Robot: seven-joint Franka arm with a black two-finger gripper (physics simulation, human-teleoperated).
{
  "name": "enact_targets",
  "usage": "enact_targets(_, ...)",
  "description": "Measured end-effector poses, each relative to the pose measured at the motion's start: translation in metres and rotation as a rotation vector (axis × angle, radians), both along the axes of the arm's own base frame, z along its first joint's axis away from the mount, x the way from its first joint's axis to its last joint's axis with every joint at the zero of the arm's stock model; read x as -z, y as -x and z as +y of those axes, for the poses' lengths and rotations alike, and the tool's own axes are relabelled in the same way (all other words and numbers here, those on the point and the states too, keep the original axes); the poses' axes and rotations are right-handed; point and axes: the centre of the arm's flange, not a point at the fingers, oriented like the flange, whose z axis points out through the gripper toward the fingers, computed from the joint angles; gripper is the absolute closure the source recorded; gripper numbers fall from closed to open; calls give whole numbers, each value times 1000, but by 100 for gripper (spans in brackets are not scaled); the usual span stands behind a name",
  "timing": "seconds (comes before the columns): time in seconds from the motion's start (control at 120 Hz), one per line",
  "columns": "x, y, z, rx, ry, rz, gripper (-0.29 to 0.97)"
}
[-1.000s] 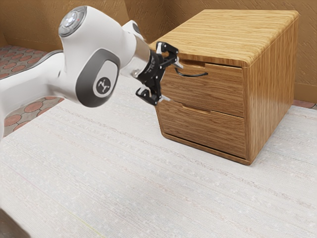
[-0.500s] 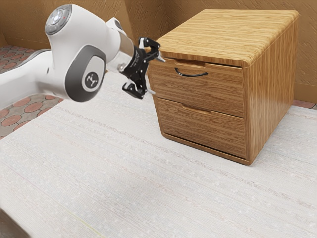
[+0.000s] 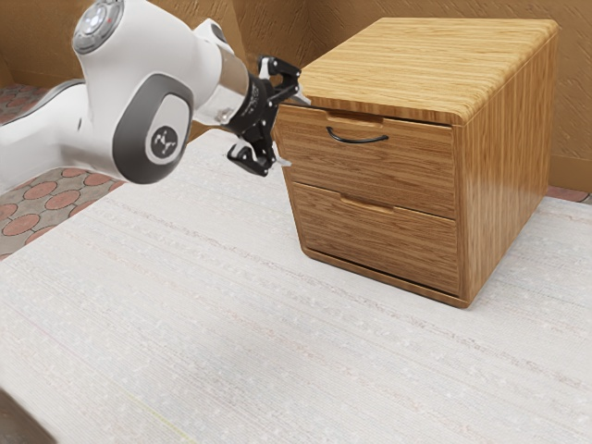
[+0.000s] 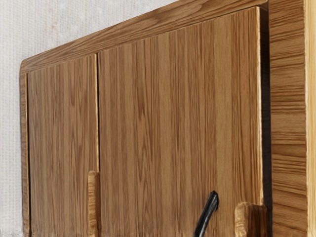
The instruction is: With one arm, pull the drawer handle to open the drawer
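Fingers [image 3: 254,157] spread wide, holding nothing, at the cabinet's [image 3: 435,65] left front corner; handle [image 3: 356,140] ungrasped, top drawer [image 3: 398,171] seemingly shut. Grasp and pull remain.

Pale tabletop [image 3: 277,351], perhaps cobbled floor [image 3: 37,208], brown wall [image 3: 575,111]

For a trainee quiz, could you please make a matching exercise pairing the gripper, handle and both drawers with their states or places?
Things: 1 gripper; 2 handle; 3 top drawer; 4 bottom drawer.
States: A under the other drawer; B black, ungrasped; C bears the handle; D open, holding nothing.
Pairs: 1-D; 2-B; 3-C; 4-A.
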Motion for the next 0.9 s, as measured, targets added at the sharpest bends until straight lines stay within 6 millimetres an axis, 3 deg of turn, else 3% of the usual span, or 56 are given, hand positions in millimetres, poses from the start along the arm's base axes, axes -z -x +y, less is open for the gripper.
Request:
enact_targets(0.325,10,-9,-47,75,-1,12,0)
enact_targets(0.517,1,-7,-54,86,1,-4,0)
enact_targets(0.642,10,-14,-43,66,0,9,0)
enact_targets(0.9,13,-16,19,-34,0,15,0)
